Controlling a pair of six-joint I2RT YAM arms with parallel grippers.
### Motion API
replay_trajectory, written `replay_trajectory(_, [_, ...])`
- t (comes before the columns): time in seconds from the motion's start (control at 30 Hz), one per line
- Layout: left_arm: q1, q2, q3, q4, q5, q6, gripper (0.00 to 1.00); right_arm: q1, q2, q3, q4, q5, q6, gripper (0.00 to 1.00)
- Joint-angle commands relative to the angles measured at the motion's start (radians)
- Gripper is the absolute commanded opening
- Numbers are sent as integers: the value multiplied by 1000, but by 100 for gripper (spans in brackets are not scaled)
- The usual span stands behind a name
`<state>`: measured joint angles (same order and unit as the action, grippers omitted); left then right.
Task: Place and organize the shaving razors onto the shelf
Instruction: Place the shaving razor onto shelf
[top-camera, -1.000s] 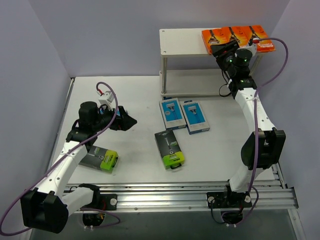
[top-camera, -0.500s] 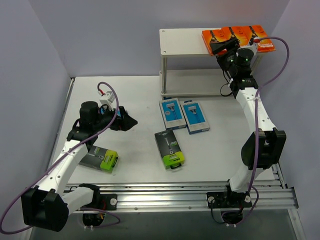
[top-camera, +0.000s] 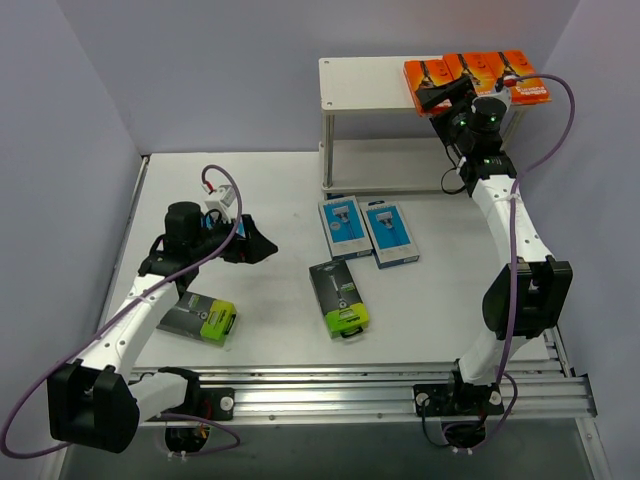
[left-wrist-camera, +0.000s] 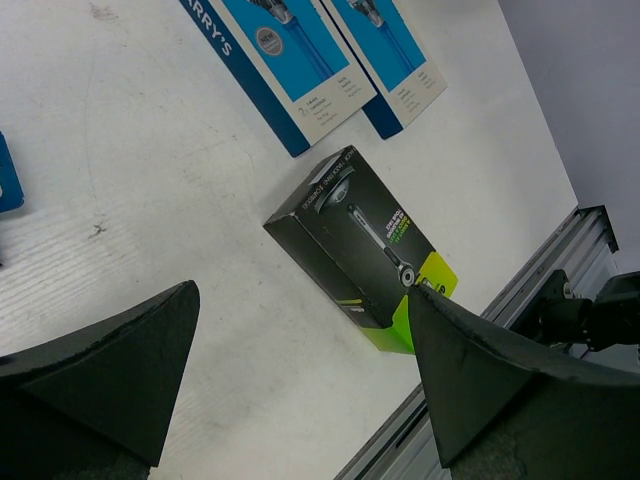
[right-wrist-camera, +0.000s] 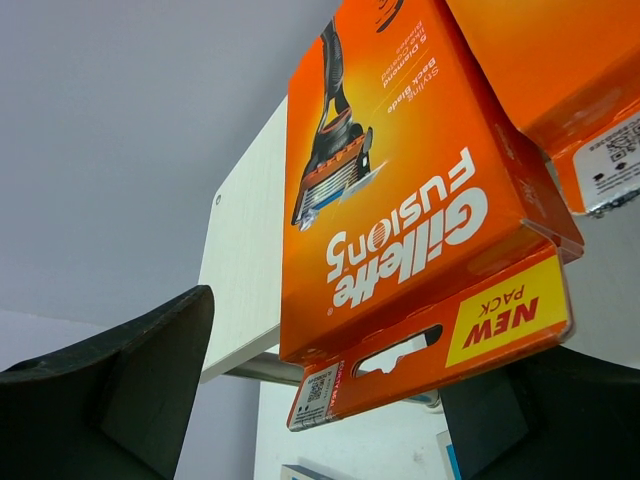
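Observation:
The shelf (top-camera: 365, 85) stands at the back right. Three orange razor packs (top-camera: 432, 75) (top-camera: 478, 68) (top-camera: 522, 75) lie in a row on the right of its top board. My right gripper (top-camera: 440, 98) is open at the front edge of the leftmost orange pack (right-wrist-camera: 400, 200), which overhangs the board between the jaws (right-wrist-camera: 350, 350). Two light blue packs (top-camera: 344, 227) (top-camera: 390, 233) and a black-and-lime pack (top-camera: 340, 298) lie mid-table. A second black pack (top-camera: 200, 318) lies under my left arm. My left gripper (top-camera: 255, 243) is open and empty above the table, left of the black pack (left-wrist-camera: 365, 250).
A blue edge (left-wrist-camera: 5, 175) shows at the left border of the left wrist view; I cannot tell what it is. The shelf's lower board (top-camera: 390, 165) shows nothing on it. The metal rail (top-camera: 350, 390) runs along the table's near edge.
My left gripper has barely moved. My right gripper has opened wider at the leftmost orange pack's front edge. The packs have not moved.

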<state>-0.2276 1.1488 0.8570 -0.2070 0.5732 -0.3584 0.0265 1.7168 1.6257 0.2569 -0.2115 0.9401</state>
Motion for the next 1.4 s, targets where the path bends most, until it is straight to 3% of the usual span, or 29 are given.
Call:
replay_trajectory(0.0, [-4, 3, 45, 6, 40, 6, 94, -5, -48, 30, 22, -20, -21, 80])
replay_trajectory(0.67, [-4, 3, 54, -22, 21, 22, 94, -13, -161, -52, -39, -17, -43, 90])
replay_trajectory(0.9, [-3, -17, 68, -61, -30, 50, 94, -49, -281, -150, -91, -31, -64, 91])
replay_trajectory(1.03, [-4, -35, 79, -109, -131, 70, 94, -71, -380, -173, -185, -22, -130, 88])
replay_trajectory(1.17, [-6, -53, 79, -120, -156, 72, 94, -82, -416, -97, -252, 23, -248, 84])
replay_trajectory(1.37, [-3, -60, 79, -121, -165, 70, 94, -83, -318, 175, -369, 1, -428, 80])
